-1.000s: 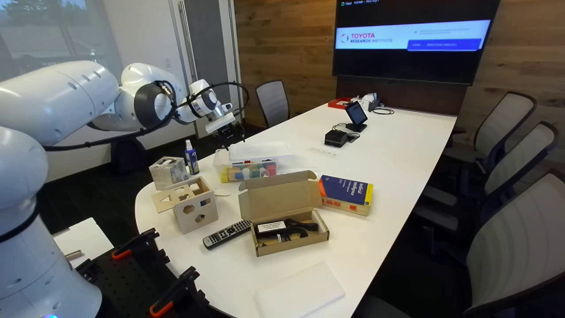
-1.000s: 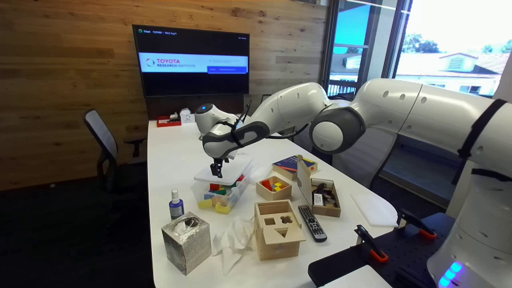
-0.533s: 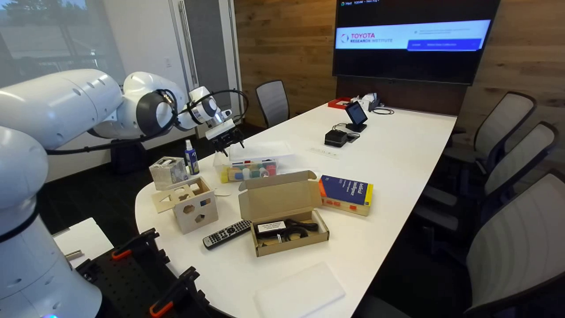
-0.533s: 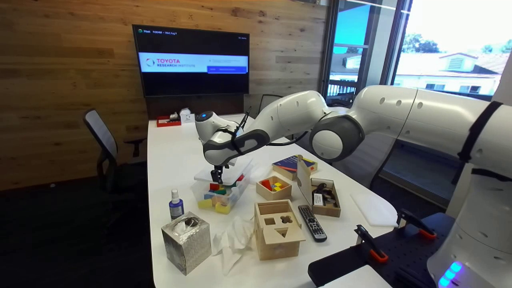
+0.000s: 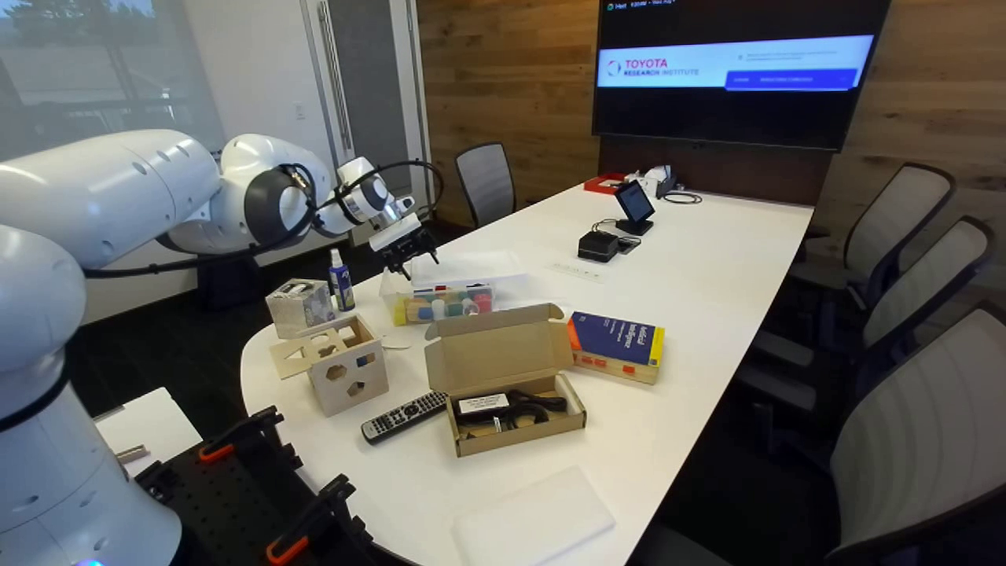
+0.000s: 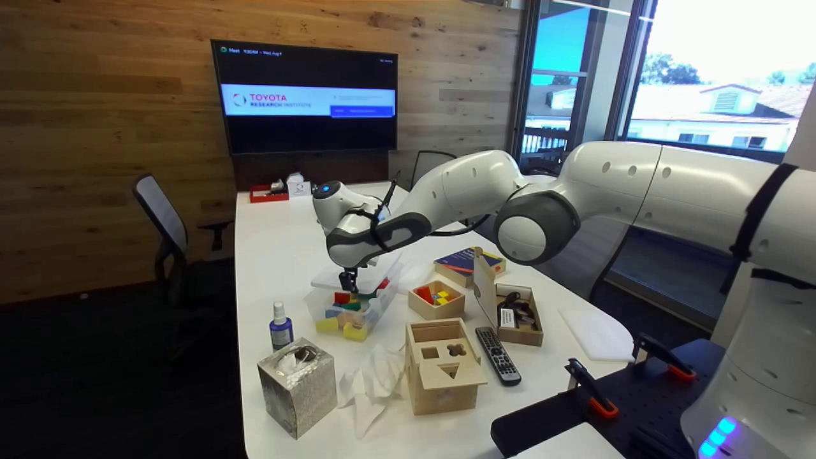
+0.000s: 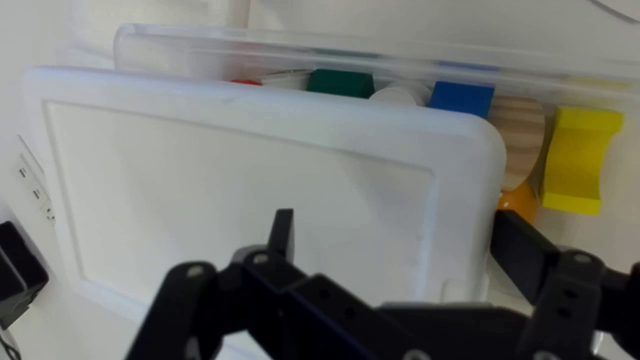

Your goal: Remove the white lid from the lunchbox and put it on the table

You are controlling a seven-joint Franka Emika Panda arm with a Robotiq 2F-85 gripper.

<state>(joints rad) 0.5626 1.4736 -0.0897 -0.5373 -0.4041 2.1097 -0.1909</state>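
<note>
The white lid lies askew on top of the lunchbox, leaving one long side and one end of the box uncovered. Both exterior views show the lid and the clear box with coloured blocks inside, on the white table. My gripper is open and holds nothing. In the wrist view one finger is over the lid's face. The other finger is just beyond the lid's short edge; I cannot tell whether it touches. The gripper also shows low above the lid in an exterior view.
A spray bottle, a tissue box and a wooden shape box stand near the lunchbox. An open cardboard box, a remote, a book and a flat white sheet are on the table.
My gripper has moved down toward the lid, then slightly to the right in an exterior view. The lid looks shifted very slightly the same way. The gripper stays open.
</note>
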